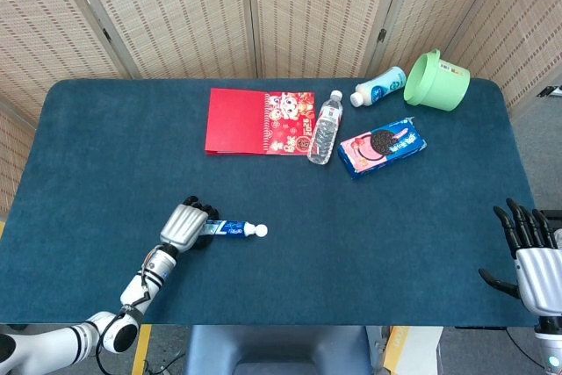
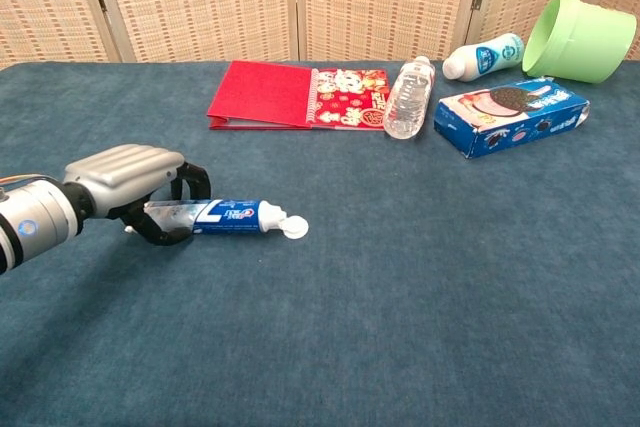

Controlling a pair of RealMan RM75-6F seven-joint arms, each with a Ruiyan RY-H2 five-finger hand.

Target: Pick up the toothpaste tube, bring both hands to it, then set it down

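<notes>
The toothpaste tube (image 1: pixel 231 229) (image 2: pixel 232 215) lies flat on the blue table, its white cap pointing right. My left hand (image 1: pixel 182 225) (image 2: pixel 128 179) is at the tube's flat tail end. Its fingers curl over the top of the tube and the thumb sits under the near side, so it grips the tail while the tube rests on the cloth. My right hand (image 1: pixel 529 256) shows only in the head view, past the table's near right corner. Its fingers are spread and it holds nothing.
Along the far side lie a red booklet (image 1: pixel 259 121) (image 2: pixel 298 95), a clear water bottle (image 1: pixel 325 127) (image 2: pixel 408 97), a blue cookie box (image 1: pixel 383 145) (image 2: pixel 510 115), a small white bottle (image 1: pixel 379 86) (image 2: pixel 483 56) and a tipped green cup (image 1: pixel 436 80) (image 2: pixel 580 37).
</notes>
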